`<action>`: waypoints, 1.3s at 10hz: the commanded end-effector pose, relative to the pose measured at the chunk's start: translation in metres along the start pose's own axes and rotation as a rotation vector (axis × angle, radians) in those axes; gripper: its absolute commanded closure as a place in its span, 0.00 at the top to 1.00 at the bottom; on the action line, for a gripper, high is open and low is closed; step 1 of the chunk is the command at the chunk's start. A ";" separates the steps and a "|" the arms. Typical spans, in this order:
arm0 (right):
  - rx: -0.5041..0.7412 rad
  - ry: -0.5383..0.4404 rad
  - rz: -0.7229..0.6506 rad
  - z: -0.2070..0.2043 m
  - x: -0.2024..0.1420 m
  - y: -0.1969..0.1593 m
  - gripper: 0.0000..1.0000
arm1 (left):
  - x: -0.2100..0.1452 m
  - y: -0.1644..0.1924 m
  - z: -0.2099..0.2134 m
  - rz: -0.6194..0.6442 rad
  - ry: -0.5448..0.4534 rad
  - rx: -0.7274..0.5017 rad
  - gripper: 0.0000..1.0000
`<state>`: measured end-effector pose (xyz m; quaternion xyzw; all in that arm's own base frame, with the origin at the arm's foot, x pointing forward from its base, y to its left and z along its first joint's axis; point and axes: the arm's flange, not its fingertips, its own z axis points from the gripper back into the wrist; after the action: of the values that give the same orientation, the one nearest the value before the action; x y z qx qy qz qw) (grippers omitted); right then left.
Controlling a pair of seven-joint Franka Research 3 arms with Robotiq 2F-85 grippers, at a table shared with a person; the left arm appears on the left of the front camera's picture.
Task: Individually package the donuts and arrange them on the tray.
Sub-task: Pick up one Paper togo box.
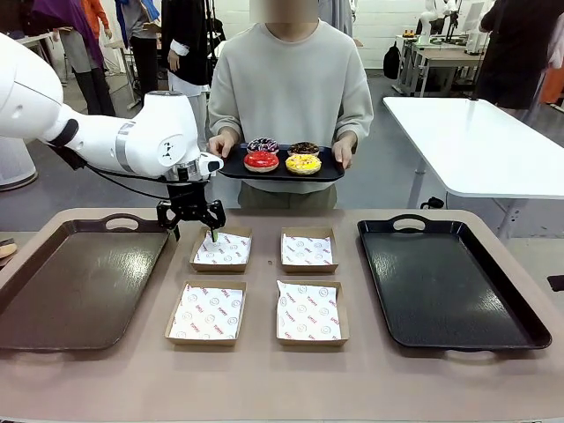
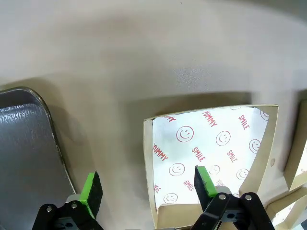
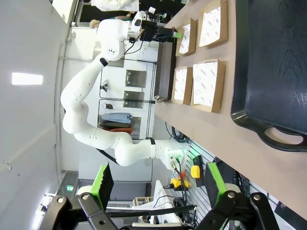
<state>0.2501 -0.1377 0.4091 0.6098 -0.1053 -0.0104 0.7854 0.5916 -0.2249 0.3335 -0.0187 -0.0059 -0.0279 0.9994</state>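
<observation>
Left end effector point(image 1: 196, 233): released, jaws wide, low over the box point(image 1: 222, 249) at 11 o'clock.
Boxes point(image 1: 308, 313): four, paper-lined, none filled.
Donuts point(image 1: 303, 163): four on the person's small tray point(image 1: 328, 169) at 12 o'clock, past the far edge.
Next move: grip one donut softly by its outer rim, lay it flat in a box.
Right end effector point(image 3: 159, 178): released, well off the tabletop point(image 1: 264, 379) toward 3 o'clock.
</observation>
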 end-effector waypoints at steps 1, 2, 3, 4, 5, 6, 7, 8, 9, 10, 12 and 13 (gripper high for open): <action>0.021 -0.008 0.005 0.001 0.002 0.001 1.00 | 0.005 0.000 0.003 0.007 -0.010 -0.002 1.00; 0.021 -0.008 0.005 0.001 0.002 0.001 1.00 | 0.005 0.000 0.003 0.007 -0.010 -0.002 1.00; 0.021 -0.008 0.005 0.001 0.002 0.001 1.00 | 0.005 0.000 0.003 0.007 -0.010 -0.002 1.00; 0.021 -0.008 0.005 0.001 0.002 0.001 1.00 | 0.005 0.000 0.003 0.007 -0.010 -0.002 1.00; 0.021 -0.008 0.005 0.001 0.002 0.001 1.00 | 0.005 0.000 0.003 0.007 -0.010 -0.002 1.00; 0.021 -0.008 0.005 0.001 0.002 0.001 1.00 | 0.005 0.000 0.003 0.007 -0.010 -0.002 1.00; 0.021 -0.008 0.005 0.001 0.002 0.001 1.00 | 0.005 0.000 0.003 0.007 -0.010 -0.002 1.00; 0.021 -0.008 0.005 0.001 0.002 0.001 1.00 | 0.003 0.000 0.002 0.002 -0.006 -0.002 1.00; 0.021 -0.008 0.005 0.001 0.002 0.001 1.00 | 0.006 -0.001 -0.002 -0.001 -0.004 -0.003 1.00; 0.021 -0.008 0.005 0.001 0.002 0.001 1.00 | 0.007 -0.003 -0.004 -0.019 0.001 0.004 1.00; 0.021 -0.008 0.005 0.001 0.002 0.001 1.00 | 0.011 -0.008 -0.008 -0.025 0.007 0.038 1.00; 0.021 -0.008 0.005 0.001 0.002 0.001 1.00 | 0.014 -0.011 -0.009 -0.039 0.004 0.028 0.42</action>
<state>0.2501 -0.1377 0.4091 0.6098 -0.1053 -0.0104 0.7854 0.5958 -0.2327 0.3236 -0.0142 -0.0022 -0.0366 0.9992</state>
